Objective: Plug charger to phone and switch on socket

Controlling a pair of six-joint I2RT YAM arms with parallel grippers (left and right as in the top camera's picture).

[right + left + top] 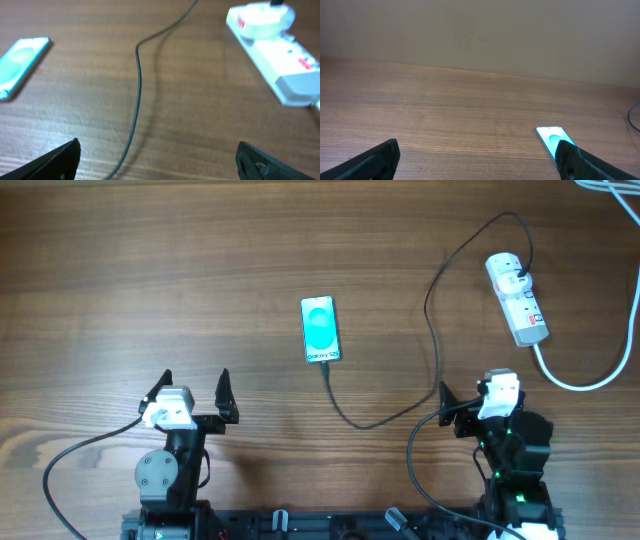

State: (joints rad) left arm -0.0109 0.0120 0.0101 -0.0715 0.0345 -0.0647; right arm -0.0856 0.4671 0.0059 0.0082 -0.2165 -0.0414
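The phone (320, 330) lies flat at the table's middle with its cyan screen up. It also shows in the left wrist view (550, 137) and the right wrist view (20, 62). The black charger cable (432, 320) runs from the phone's near end, curves right, and rises to the white adapter (510, 272) seated in the socket (524, 308) at the far right. The cable end meets the phone's edge; the plug tip is too small to see. In the right wrist view the cable (139, 80) lies left of the socket (280, 65). My left gripper (195, 385) (480, 160) is open and empty. My right gripper (478, 402) (157, 157) is open and empty, over the cable.
The socket's thick white cord (600, 380) loops off to the right edge of the table. Each arm's own black lead trails along the front edge.
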